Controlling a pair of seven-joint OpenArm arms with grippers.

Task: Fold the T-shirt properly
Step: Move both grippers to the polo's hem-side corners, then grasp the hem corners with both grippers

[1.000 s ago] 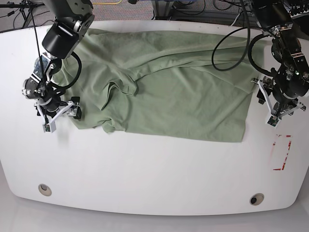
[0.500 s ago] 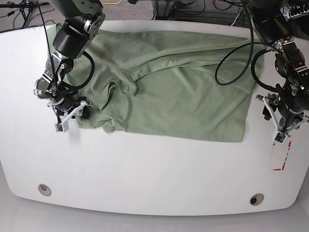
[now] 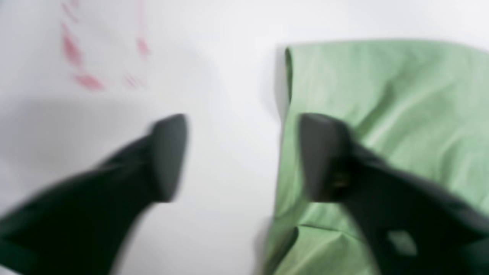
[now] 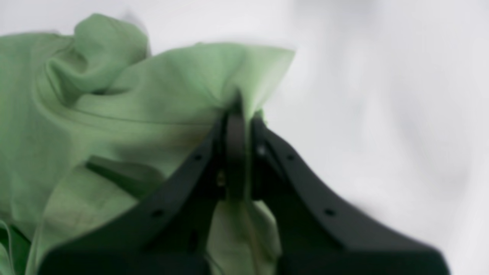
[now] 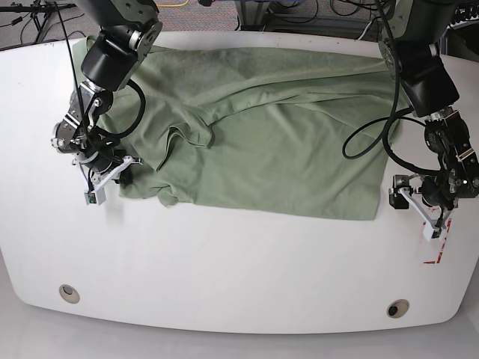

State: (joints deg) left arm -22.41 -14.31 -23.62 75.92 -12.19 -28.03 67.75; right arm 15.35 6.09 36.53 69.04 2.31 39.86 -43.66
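Note:
The pale green T-shirt [image 5: 269, 134] lies spread out with wrinkles across the white table [image 5: 224, 262]. In the base view my right gripper [image 5: 125, 175] sits at the shirt's lower left corner. The right wrist view shows that gripper [image 4: 237, 126] shut, with a fold of the T-shirt [image 4: 133, 99] pinched between its fingers and lifted slightly. My left gripper [image 5: 398, 197] is low at the shirt's right edge, near the lower right corner. In the blurred left wrist view it [image 3: 244, 156] is open: one finger is over the T-shirt [image 3: 401, 95], the other over bare table, with the cloth edge between them.
Red tape marks [image 5: 441, 243] lie on the table just right of the left gripper, also red marks [image 3: 84, 76] in the left wrist view. Two round holes [image 5: 69, 293] [image 5: 397, 308] sit near the front edge. Black cables [image 5: 359, 75] loop over the shirt's far right.
The right gripper moved onto the shirt's lower left corner and shut on the fabric. The left arm came down and in toward the shirt's right edge, and its jaws opened wider.

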